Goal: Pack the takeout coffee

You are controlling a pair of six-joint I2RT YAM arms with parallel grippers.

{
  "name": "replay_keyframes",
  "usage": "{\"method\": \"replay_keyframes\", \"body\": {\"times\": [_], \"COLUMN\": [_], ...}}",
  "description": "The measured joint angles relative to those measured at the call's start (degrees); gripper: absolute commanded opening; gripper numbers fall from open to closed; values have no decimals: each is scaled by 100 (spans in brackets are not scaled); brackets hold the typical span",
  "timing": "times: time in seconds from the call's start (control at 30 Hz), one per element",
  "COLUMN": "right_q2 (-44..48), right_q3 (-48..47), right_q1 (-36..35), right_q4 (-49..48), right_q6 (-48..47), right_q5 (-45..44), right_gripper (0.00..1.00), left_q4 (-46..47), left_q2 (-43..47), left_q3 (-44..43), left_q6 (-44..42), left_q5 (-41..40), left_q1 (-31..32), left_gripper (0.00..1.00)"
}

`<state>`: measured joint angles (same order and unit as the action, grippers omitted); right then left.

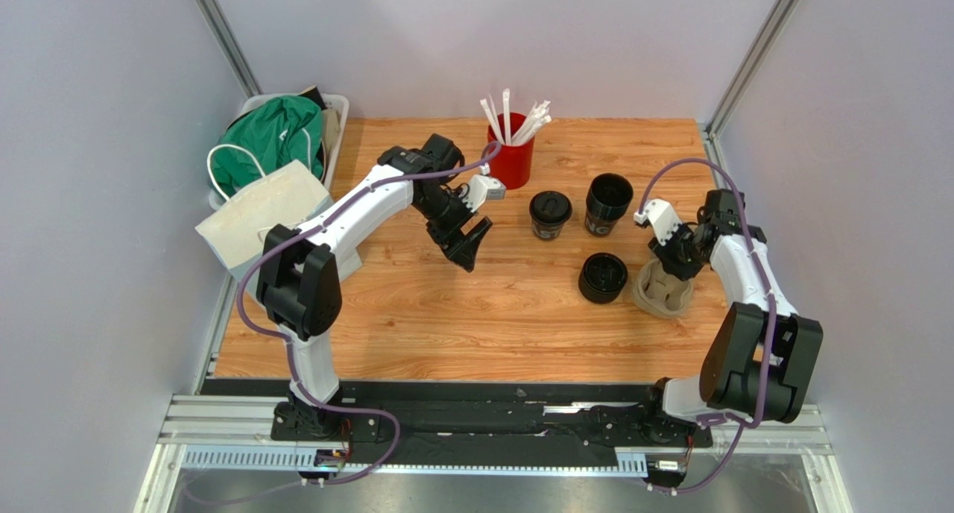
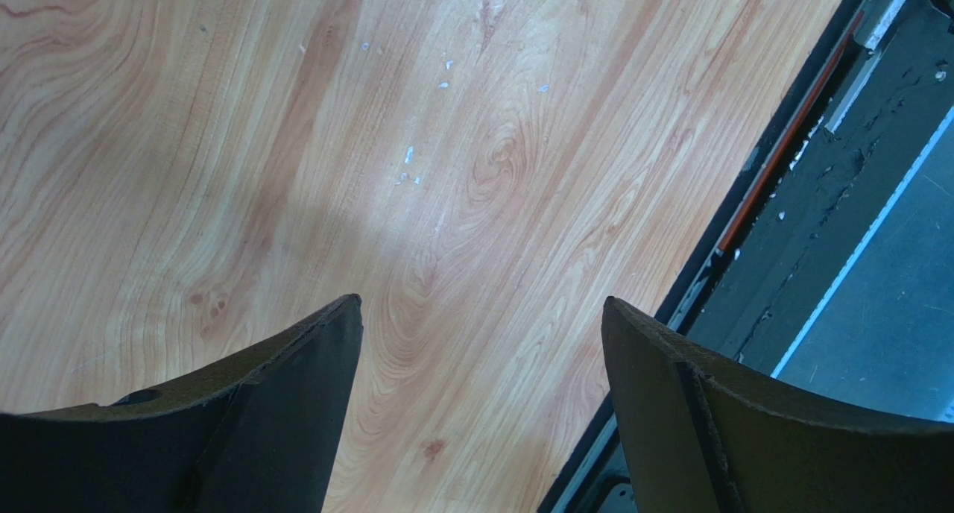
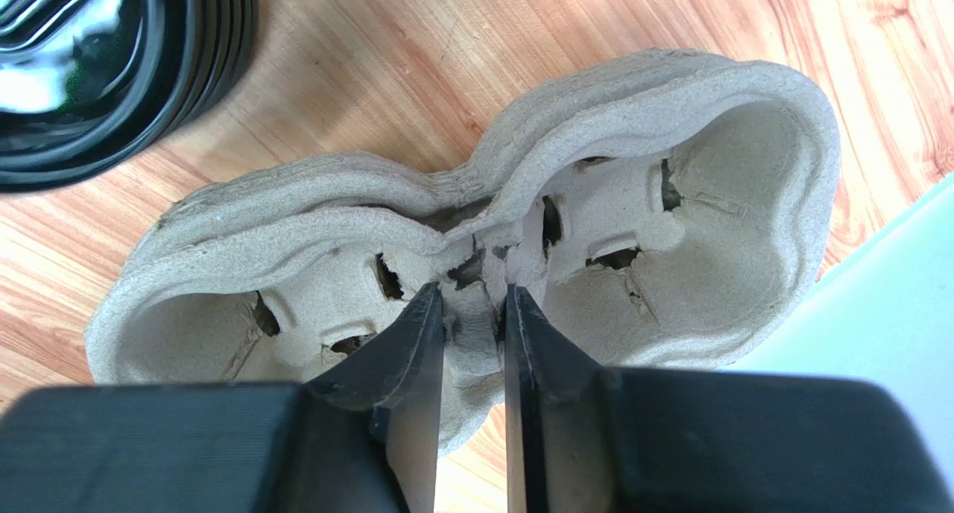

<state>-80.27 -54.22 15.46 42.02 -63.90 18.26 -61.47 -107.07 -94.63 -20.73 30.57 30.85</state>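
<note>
Beneath both of your tools lies a pale wood-grain table (image 1: 448,323), closed in by plain lilac walls (image 1: 560,43) with metal posts (image 1: 224,32) at the far corners.

Count: two black cups, one stack of black lids, one two-slot pulp carrier (image 3: 672,122), one red cup (image 1: 512,166) of white straws (image 1: 517,116), one white bin (image 1: 338,113), one paper bag (image 1: 263,217).

Your right gripper (image 3: 470,301) stands narrow, its fingers pinching the carrier's centre rib, one finger on either side. The stack of black lids sits just to its left, apart from the carrier; the wrist view shows only its glossy ribbed edge. The far cup (image 1: 608,200) stands beyond and to the left of that tool. That cup carries no lid.

Your left gripper (image 2: 482,312) hangs wide over bare wood, holding nothing. The lidded cup (image 1: 550,213) stands to its right, well apart. The red cup is just beyond it. The bag and the bin, which holds green cloth (image 1: 274,138), lie to its left, behind the arm.
</note>
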Motion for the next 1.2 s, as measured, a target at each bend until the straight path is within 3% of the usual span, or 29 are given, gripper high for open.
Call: {"method": "replay_keyframes", "body": {"times": [0.7, 0.93, 1.2], "right_q2": [608, 496, 57], "right_q3": [-144, -326, -328], "right_q1": [192, 199, 247], "right_q4": [98, 179, 184], "right_q6": [1069, 1274, 1493], "right_q5": [-61, -330, -577], "right_gripper": [16, 23, 25], "left_q4": [0, 0, 2], "left_q2": [-46, -46, -46], "left_q3": [0, 0, 0], "left_q6": [2, 0, 2], "left_q5": [-68, -68, -68], "left_q1": [31, 31, 31], "left_gripper": [86, 87, 86]}}
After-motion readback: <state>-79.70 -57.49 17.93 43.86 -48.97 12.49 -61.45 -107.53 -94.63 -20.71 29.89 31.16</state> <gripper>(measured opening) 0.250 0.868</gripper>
